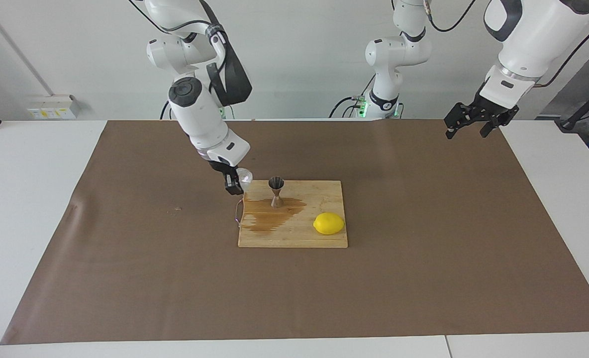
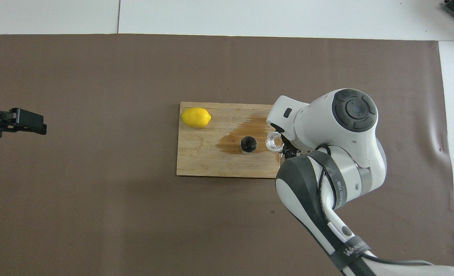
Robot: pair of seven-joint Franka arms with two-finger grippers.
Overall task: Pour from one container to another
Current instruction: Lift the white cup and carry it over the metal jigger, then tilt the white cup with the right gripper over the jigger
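white table (image 1: 26, 199), brown mat (image 1: 424, 248) on it, wooden board (image 1: 294, 238) on mat

1. The clear cup (image 1: 245, 175) is small and squat, with whitish translucent walls. It is up in the air, tilted, held in the clamped right tool (image 1: 237, 182) over the edge of the wooden cutting board (image 1: 294, 237) at the right arm's end, just beside the jigger and apart from it.
2. The steel jigger (image 1: 276, 191) is shiny and hourglass-shaped, two cones joined at a narrow waist. It stands upright on the board, in a brown wet stain (image 1: 269, 215), its open mouth up.
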